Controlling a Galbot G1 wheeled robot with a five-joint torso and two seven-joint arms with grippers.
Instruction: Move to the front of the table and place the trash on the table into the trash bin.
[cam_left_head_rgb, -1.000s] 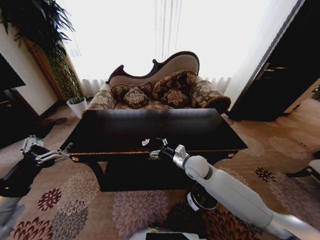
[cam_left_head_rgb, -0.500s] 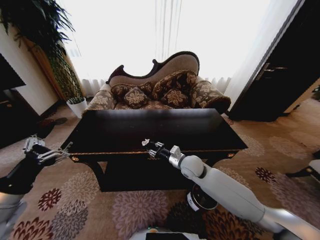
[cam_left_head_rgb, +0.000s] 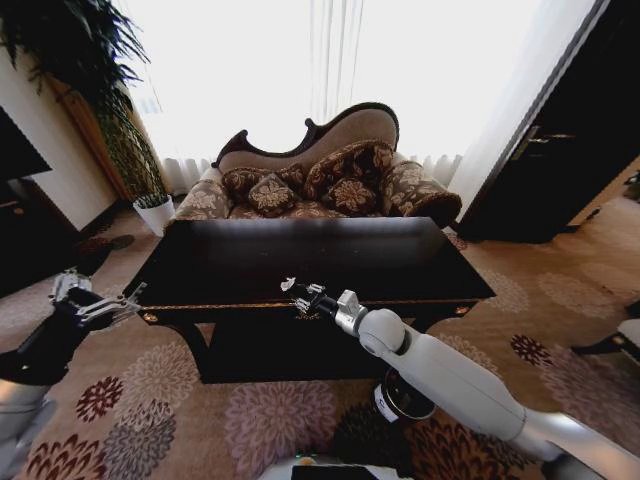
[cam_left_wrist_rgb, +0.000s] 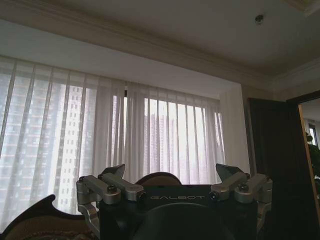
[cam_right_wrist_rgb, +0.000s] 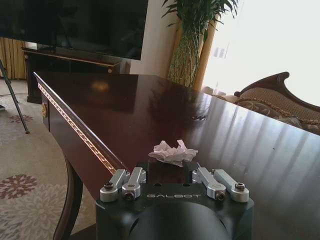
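The glossy black table (cam_left_head_rgb: 250, 262) with gold trim fills the middle of the head view. A crumpled white paper ball (cam_left_head_rgb: 289, 284) lies near its front edge, at the centre. My right gripper (cam_left_head_rgb: 304, 294) reaches over that edge, open, its fingers just short of the paper ball (cam_right_wrist_rgb: 172, 151). A small dark piece of trash (cam_right_wrist_rgb: 199, 118) lies farther in on the table (cam_right_wrist_rgb: 100, 107). The dark round trash bin (cam_left_head_rgb: 405, 396) with a white label stands on the carpet under my right forearm. My left gripper (cam_left_head_rgb: 96, 305) hangs open left of the table, off its corner, and faces the curtains (cam_left_wrist_rgb: 171, 172).
An ornate sofa (cam_left_head_rgb: 320, 175) stands behind the table. A white plant pot (cam_left_head_rgb: 155, 212) with a tall plant is at the back left. A dark door (cam_left_head_rgb: 575, 140) stands at the right. A low TV stand (cam_right_wrist_rgb: 75, 57) lies beyond the table's end. Patterned carpet surrounds the table.
My right gripper has slid left along the table's front edge, closer to the white paper ball. The left arm has barely shifted.
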